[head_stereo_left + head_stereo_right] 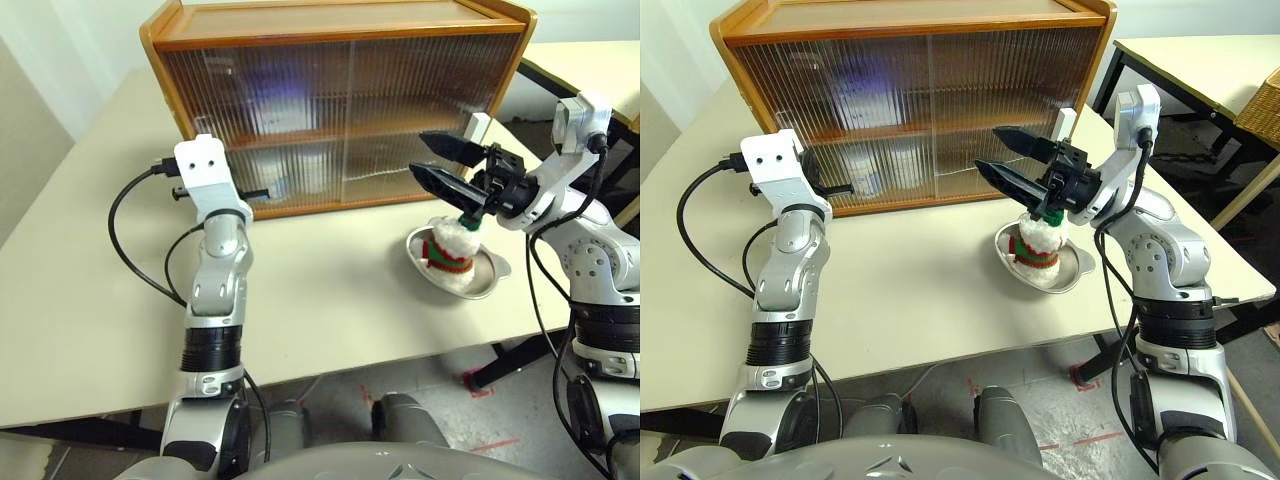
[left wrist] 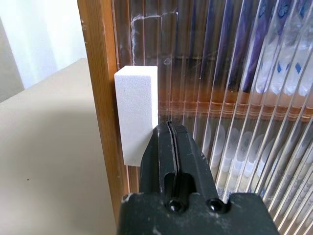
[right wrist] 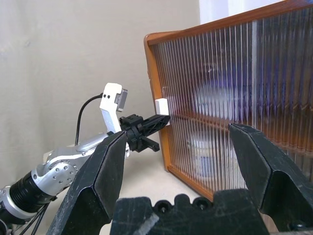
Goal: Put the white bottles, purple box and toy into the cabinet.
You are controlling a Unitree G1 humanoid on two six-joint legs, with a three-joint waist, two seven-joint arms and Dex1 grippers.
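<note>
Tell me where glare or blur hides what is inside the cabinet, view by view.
Left eye view: a pale bluish-white glare patch sits on the upper left door of the cabinet, and the ribbed panels blur the contents. Left wrist view: ribs smear white and blue shapes beside the white handle. Right wrist view: the contents show as hazy purple and white blobs.

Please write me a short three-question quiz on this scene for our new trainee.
1. True or false: both sliding doors of the cabinet are shut.
2. Where is the toy? A) on the cabinet shelf B) in the metal dish on the table C) held by the left gripper
3. Fill in: the left gripper's shut jaws sit against the white ____ at the cabinet's left edge.

Key:
1. True.
2. B; the right gripper hovers above it with its jaws wide open, empty.
3. Handle.
</note>
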